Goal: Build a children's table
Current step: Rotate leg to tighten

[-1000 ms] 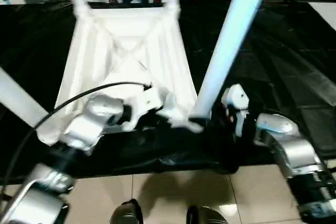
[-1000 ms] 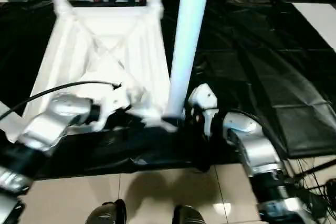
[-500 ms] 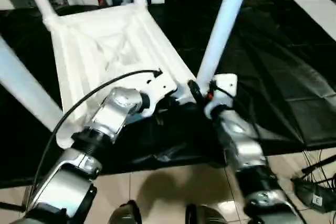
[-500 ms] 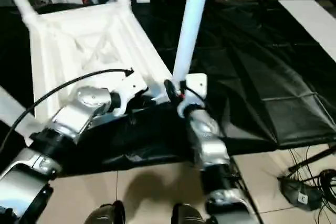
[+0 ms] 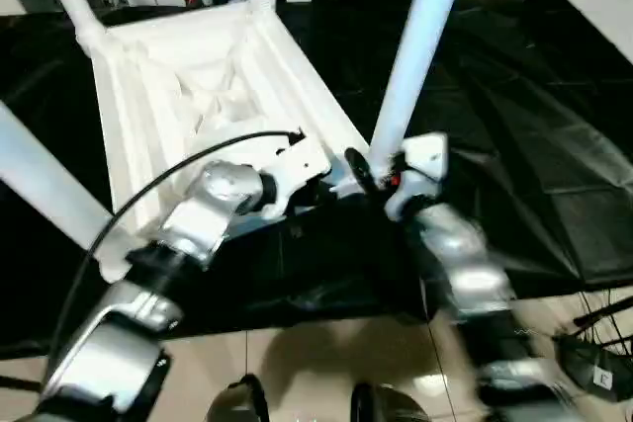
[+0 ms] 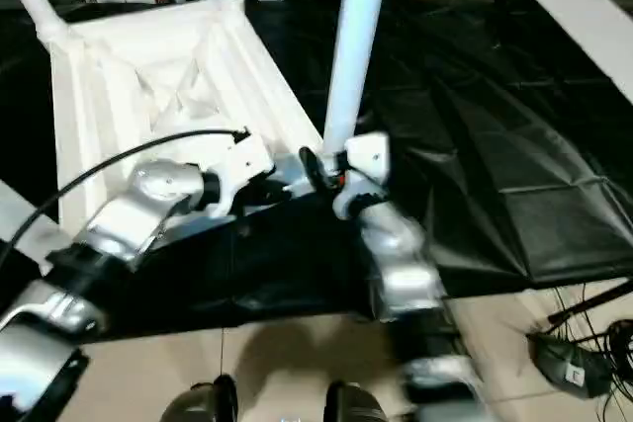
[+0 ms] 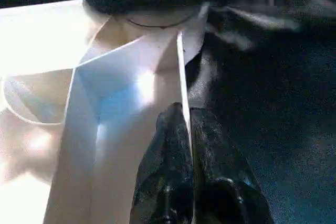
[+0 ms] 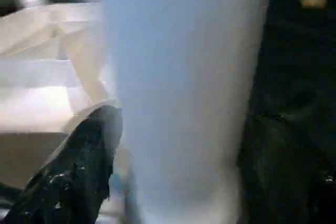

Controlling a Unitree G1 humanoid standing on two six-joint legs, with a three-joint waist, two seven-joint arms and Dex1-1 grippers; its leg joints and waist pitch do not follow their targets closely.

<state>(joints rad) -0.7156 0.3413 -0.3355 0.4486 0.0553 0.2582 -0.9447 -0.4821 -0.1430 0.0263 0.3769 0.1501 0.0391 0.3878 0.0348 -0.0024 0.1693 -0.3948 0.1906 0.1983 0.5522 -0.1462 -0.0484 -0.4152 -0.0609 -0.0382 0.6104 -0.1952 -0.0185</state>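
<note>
At frame centre, our left gripper (image 7: 185, 145) pinches the tabletop (image 5: 188, 76) rib; our right gripper (image 5: 371, 173) straddles a leg (image 5: 415, 46), grip unclear.

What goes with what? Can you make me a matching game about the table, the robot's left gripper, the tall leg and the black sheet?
1 tabletop
2 left gripper
3 leg
4 black sheet

A stands upright
B shut on a thin white rib
C spread underneath
D lies upside down, ribs showing

Pairs: 1-D, 2-B, 3-A, 4-C
</note>
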